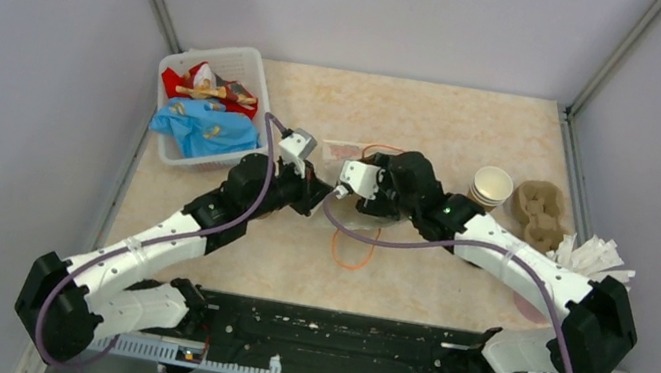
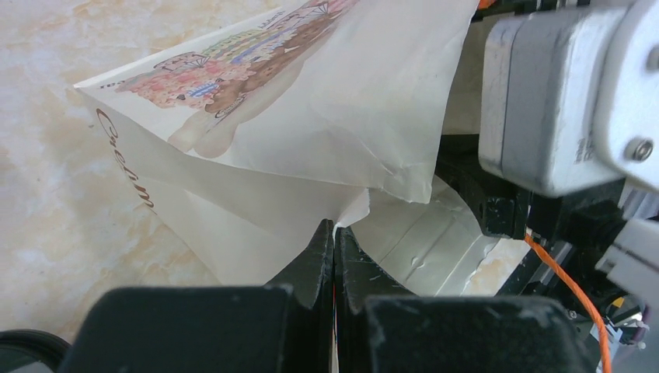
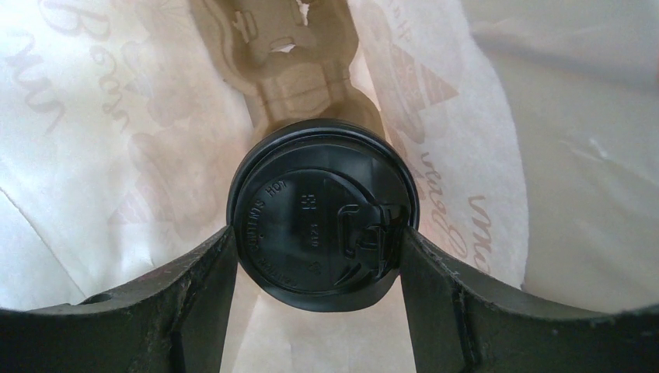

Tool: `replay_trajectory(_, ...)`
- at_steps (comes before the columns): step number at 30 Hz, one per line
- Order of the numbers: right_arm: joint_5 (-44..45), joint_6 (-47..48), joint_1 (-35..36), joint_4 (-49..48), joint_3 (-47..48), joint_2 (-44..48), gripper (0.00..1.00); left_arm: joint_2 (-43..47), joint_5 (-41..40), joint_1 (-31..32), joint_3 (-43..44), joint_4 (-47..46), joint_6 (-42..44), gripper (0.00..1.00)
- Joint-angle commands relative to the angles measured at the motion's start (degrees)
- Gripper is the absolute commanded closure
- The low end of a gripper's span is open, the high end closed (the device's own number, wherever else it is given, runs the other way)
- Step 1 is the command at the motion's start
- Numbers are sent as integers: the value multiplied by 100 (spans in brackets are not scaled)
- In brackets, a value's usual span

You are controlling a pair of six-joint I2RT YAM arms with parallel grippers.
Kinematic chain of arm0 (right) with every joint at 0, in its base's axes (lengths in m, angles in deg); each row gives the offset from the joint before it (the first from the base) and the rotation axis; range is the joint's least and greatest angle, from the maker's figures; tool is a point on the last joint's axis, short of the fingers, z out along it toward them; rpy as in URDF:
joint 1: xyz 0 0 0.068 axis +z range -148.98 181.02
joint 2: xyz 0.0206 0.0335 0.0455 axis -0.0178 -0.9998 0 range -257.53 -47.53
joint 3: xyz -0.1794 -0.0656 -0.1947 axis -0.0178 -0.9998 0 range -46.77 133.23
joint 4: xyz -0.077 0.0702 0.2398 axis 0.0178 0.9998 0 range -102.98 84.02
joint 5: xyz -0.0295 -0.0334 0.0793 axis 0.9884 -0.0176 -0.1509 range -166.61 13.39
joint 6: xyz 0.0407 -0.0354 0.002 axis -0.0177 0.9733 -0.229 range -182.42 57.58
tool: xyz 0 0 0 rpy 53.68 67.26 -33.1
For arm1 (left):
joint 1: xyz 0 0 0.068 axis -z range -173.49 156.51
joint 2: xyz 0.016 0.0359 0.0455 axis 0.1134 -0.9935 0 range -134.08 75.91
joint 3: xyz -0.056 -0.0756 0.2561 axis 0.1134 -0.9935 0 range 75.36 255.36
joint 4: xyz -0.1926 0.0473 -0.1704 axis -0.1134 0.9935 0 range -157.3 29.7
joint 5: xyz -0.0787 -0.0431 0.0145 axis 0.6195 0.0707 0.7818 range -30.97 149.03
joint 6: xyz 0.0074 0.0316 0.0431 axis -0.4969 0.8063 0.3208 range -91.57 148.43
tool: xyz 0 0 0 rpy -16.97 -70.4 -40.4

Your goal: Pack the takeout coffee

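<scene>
A white printed paper bag [image 2: 311, 116] lies in the middle of the table, and it also shows in the top view [image 1: 345, 149]. My left gripper [image 2: 334, 230] is shut on the bag's edge. My right gripper [image 3: 317, 233] reaches into the bag. Its fingers press both sides of a round black lid [image 3: 322, 214] on a coffee cup, whose body is hidden under the lid. A brown pulp tray [image 3: 291, 70] lies inside the bag beyond the lid. Lidless brown paper cups [image 1: 492, 185] stand stacked at the right.
A second pulp tray [image 1: 542, 210] sits by the right wall. White sticks [image 1: 592, 256] lie near it, beside my right arm. A white basket [image 1: 165, 151] of cloths stands at the back left. An orange loop [image 1: 352, 248] lies in front of the bag.
</scene>
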Motion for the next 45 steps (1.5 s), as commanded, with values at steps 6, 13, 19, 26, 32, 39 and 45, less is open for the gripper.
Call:
replay_trajectory(6, -156, 495, -95, -147, -9, -152, 40, -209, -342, 18, 416, -42, 14, 100)
replay_trajectory(13, -485, 1067, -65, 400, 192, -74, 40, -341, -512, 18, 595, 58, -18, 100)
replay_trajectory(19, -332, 1023, -181, 197, 185, -111, 40, -389, -389, 18, 601, 8, -71, 100)
replay_trajectory(26, -312, 897, -274, -224, 48, -162, 40, -425, -209, 21, 578, 68, -145, 100)
replay_trajectory(32, -403, 912, -297, -459, -61, -358, 40, -428, -210, 18, 612, 76, -114, 100)
replay_trajectory(39, -449, 964, -403, -699, -126, -633, 40, -454, -219, 18, 650, 98, -35, 100)
replay_trajectory(45, -320, 956, -465, -533, -114, -488, 40, -440, -256, 18, 716, 223, 53, 100)
